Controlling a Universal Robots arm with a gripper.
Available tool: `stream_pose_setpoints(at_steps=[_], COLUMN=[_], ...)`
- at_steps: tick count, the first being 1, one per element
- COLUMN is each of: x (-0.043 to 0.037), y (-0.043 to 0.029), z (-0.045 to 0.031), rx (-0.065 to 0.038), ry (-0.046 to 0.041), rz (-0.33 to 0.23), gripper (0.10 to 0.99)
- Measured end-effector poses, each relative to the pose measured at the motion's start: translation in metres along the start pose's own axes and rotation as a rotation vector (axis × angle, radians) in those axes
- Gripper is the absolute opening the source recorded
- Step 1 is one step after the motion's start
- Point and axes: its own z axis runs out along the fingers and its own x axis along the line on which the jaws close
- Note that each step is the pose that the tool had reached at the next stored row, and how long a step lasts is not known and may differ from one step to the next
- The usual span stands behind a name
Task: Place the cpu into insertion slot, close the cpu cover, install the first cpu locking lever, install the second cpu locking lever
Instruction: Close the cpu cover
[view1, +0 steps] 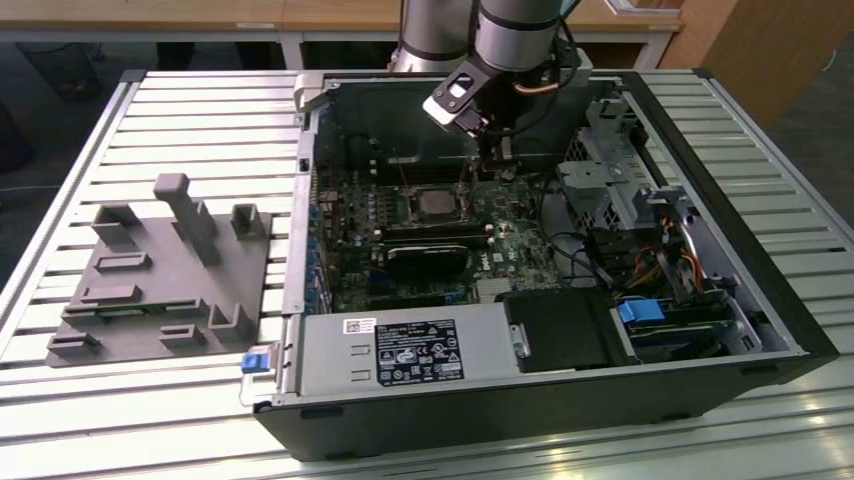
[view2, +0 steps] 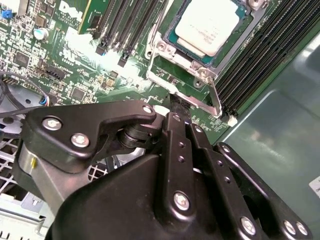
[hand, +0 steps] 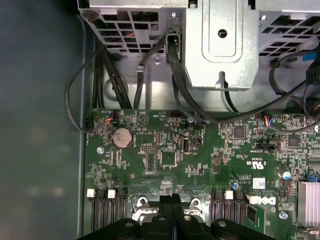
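Jaws closed, the gripper (view2: 177, 104) touches a locking lever (view2: 215, 98) inside the open computer case (view1: 534, 412). The chip (view2: 210, 27) lies under its shut cover (view2: 182, 59).

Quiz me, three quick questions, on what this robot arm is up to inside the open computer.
1. True or false: the pale silvery square cpu lies on the grey plastic fixture outside the case.
2. The black gripper has its tip nearest to: A the round coin battery; B the thin silvery locking lever beside the cpu; C the blue drive tab.
3. What shows through the square window of the dark silvery metal cpu cover?
Key: 1 false; 2 B; 3 the cpu.
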Motion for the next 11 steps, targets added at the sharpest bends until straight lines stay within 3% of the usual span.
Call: stream_pose_setpoints(at_steps=[11], x=[0.0000], y=[-0.0032], z=[-0.0001], rx=[0.000], ry=[-0.0001], rz=[0.000], gripper=[0.106])
